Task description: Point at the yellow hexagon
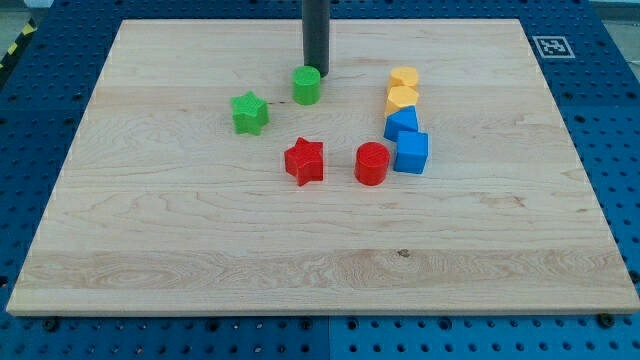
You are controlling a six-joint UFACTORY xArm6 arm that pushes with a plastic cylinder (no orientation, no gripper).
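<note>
Tip parked by the green cylinder; yellow hexagon not yet pointed at.

Worktop (150,260), pale wood, carries all the blocks in its far half. No end effector fitted, only a dark rod, so nothing to open or close; my tip (317,74) sits just beside the green cylinder (307,86), at its right. Target: two yellow blocks stacked in line toward the far right; the yellow hexagon (403,99) looks the nearer one, touching the other yellow block (404,77). Best approach: slide right across bare wood, stop short. Blue blocks (402,124) (411,153) crowd its near side. Red cylinder (372,163), red star (304,161), green star (249,112) lie clear.
</note>
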